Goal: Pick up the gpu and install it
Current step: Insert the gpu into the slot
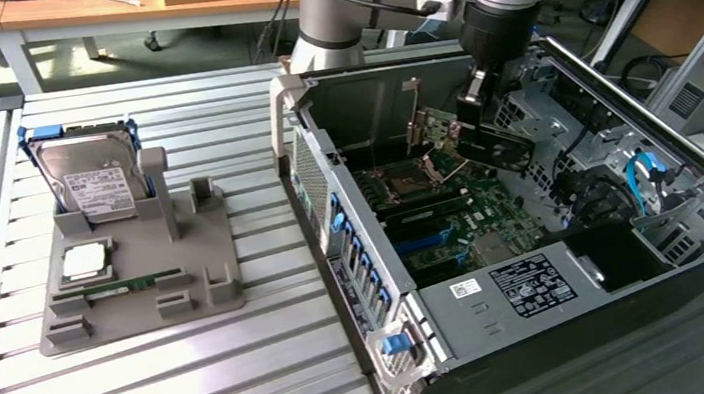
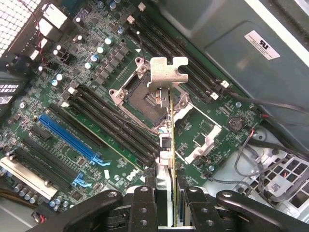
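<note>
The gpu (image 1: 487, 145), a thin dark card with a silvery bracket at one end, hangs inside the open computer case (image 1: 324, 190), above the motherboard (image 1: 463, 224). My gripper (image 1: 474, 91) comes down from above and is shut on the card's upper edge. In the wrist view the gpu (image 2: 172, 145) is seen edge-on between the two black fingers (image 2: 145, 203), its bracket (image 2: 166, 72) pointing away over the processor socket (image 2: 145, 99). The blue slots (image 2: 67, 137) lie off to one side of the card, which stands apart from the board.
On the exterior view's left, a grey holder (image 1: 136, 304) on the slatted table carries a hard drive (image 1: 88, 179), a processor chip (image 1: 85, 258) and a green memory stick (image 1: 121, 284). The power supply (image 1: 524, 287), drive cages (image 1: 542, 103) and cables (image 2: 260, 159) crowd the case.
</note>
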